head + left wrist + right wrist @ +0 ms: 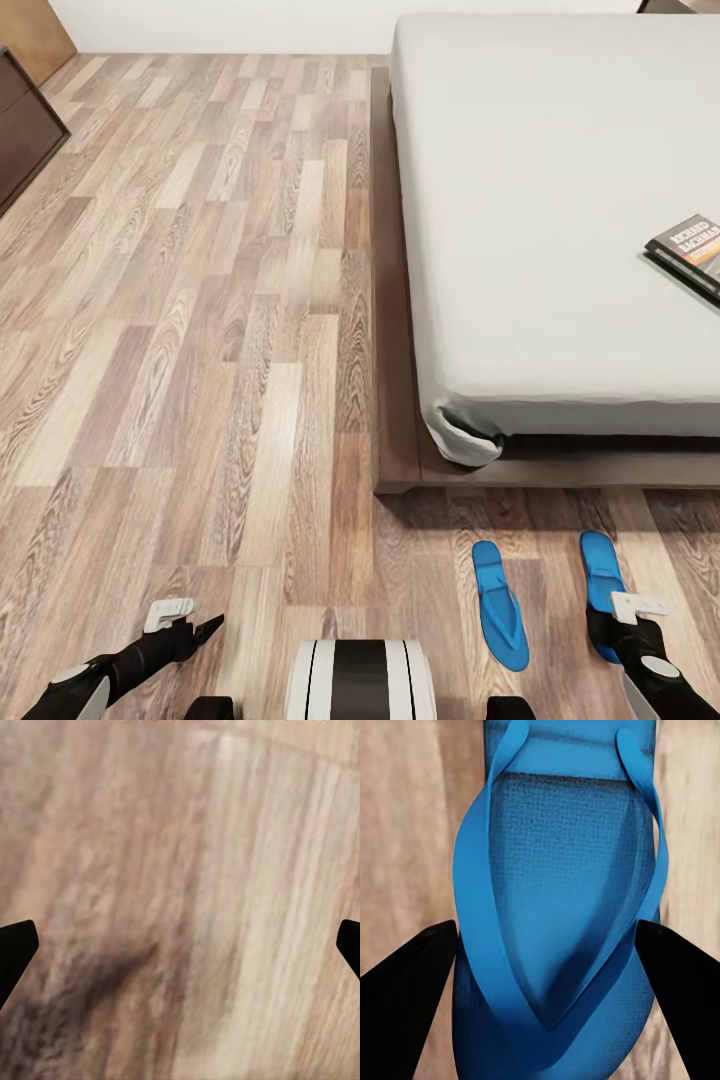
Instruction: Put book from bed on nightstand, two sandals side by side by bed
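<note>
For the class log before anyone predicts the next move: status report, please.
Right gripper closed on one sandal. Left gripper open over bare floor. Other sandal on floor, apart. Book on bed. Nothing blocking.

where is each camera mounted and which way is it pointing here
Head view: on the robot's head, looking forward and down over the floor, the bed, the book and two sandals; both arms and the trunk show.
Left wrist view: near the left gripper, looking at bare floor planks; two dark fingertips sit wide apart.
Right wrist view: near the right gripper, looking close at a blue sandal gripped between the fingers.
Shared: the right-hand sandal appears in head and right wrist views.
</note>
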Robot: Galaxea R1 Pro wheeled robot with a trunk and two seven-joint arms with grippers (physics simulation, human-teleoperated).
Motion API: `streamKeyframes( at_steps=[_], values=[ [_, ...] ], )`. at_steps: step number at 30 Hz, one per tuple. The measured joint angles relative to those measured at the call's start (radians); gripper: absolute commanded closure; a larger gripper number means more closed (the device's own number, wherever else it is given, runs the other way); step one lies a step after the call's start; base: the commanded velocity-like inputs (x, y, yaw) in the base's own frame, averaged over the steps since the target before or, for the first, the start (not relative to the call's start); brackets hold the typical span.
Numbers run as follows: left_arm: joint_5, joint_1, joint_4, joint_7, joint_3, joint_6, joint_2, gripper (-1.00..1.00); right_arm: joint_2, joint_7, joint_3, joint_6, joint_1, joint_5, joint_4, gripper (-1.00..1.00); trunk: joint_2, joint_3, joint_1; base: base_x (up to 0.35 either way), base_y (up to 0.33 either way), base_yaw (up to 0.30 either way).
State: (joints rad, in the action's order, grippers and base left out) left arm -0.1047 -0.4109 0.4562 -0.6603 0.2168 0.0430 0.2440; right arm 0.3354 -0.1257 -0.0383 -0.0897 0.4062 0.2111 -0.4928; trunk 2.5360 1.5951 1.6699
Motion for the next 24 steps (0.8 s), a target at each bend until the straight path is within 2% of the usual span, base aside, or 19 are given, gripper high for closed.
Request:
streamKeyframes(
  at_steps=[9, 18, 24],
  values=[
    [-0.001, 0.0, 0.0, 0.001, 0.0, 0.0, 0.0, -1.0, 0.0, -0.001, 0.0, 0.004, 0.001, 0.0, 0.012, 1.0, 0.0, 0.0, 0.0, 0.066, 0.082, 0.0],
    [-0.001, 0.0, 0.0, 0.0, 0.002, 0.0, 0.002, -1.0, 0.0, -0.001, 0.0, 0.006, 0.0, 0.0, 0.013, 1.0, 0.0, 0.0, 0.0, 0.001, 0.238, 0.0],
    [-0.002, -0.001, 0.0, 0.001, 0.001, 0.0, 0.002, -1.0, 0.0, -0.001, 0.0, 0.006, 0.0, 0.0, 0.012, 1.0, 0.0, 0.0, 0.0, 0.0, 0.039, 0.0]
  ],
)
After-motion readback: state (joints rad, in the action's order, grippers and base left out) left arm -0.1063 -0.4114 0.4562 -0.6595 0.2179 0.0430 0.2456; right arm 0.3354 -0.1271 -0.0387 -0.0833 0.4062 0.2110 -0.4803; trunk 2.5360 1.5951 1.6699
